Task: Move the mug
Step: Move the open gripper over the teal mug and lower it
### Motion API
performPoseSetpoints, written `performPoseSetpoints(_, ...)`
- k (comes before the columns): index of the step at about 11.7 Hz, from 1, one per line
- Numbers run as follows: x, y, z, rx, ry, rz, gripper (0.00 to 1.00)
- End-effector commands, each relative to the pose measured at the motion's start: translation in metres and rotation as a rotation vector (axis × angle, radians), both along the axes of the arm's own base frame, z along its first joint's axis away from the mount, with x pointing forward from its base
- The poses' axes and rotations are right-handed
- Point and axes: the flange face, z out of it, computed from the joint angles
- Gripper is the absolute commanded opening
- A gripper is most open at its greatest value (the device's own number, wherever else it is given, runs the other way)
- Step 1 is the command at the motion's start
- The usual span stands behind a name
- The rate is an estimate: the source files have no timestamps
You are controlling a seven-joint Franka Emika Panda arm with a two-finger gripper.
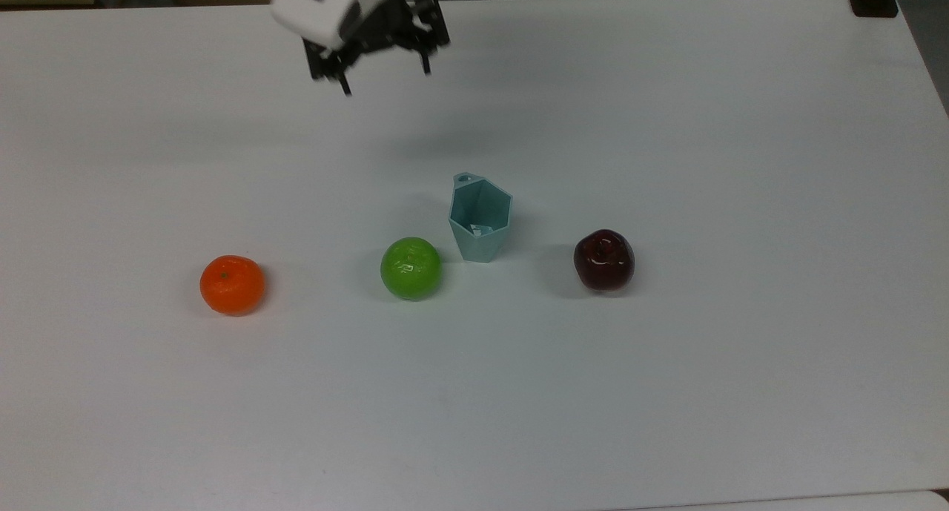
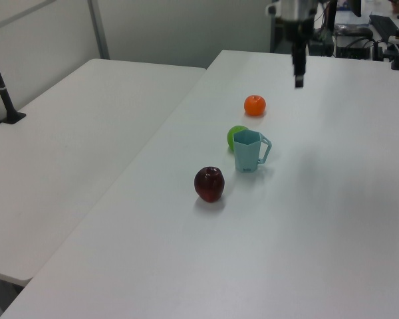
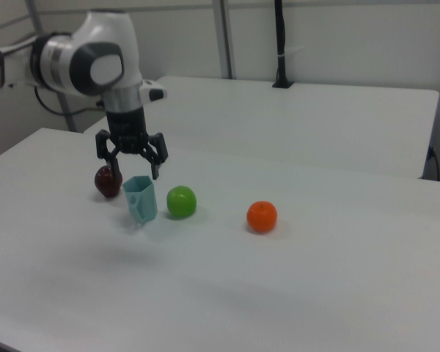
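Three pieces of fruit sit in a loose row on the white table [image 1: 741, 125] — an orange [image 1: 232, 284], a green apple [image 1: 411, 268] and a dark red apple [image 1: 604, 259] — and the mug [image 1: 480, 218] stands upright among them, just beside the green apple and a little farther from the red one in the top view. Its tab with the hole points toward the table's far edge in the top view, and its hexagonal rim is open upward. The gripper [image 1: 385, 79] hangs in the air well apart from the mug, up toward the top view's upper left, with its two fingers spread and nothing between them. My reading is that this is the approach — no contact with the mug yet, so the task is barely begun. The next move calls for bringing the gripper over the mug, lining the spread fingers across a wall or the rim, and descending without nudging the green apple close by.
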Motion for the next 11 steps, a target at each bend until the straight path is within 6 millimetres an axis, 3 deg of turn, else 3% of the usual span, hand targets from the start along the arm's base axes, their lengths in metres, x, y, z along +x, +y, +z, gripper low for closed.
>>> performPoseSetpoints(1,0.007,0.022,-0.044,0.010,-0.045,0.079,1.00)
performPoseSetpoints(3,0.013,0.027,-0.062,0.007,-0.039,0.123,1.00)
performPoseSetpoints(8,0.014,0.065,-0.116,-0.014,-0.045,0.198,0.91)
performPoseSetpoints(11,0.018,0.078,-0.136,-0.031,-0.046,0.215,0.88)
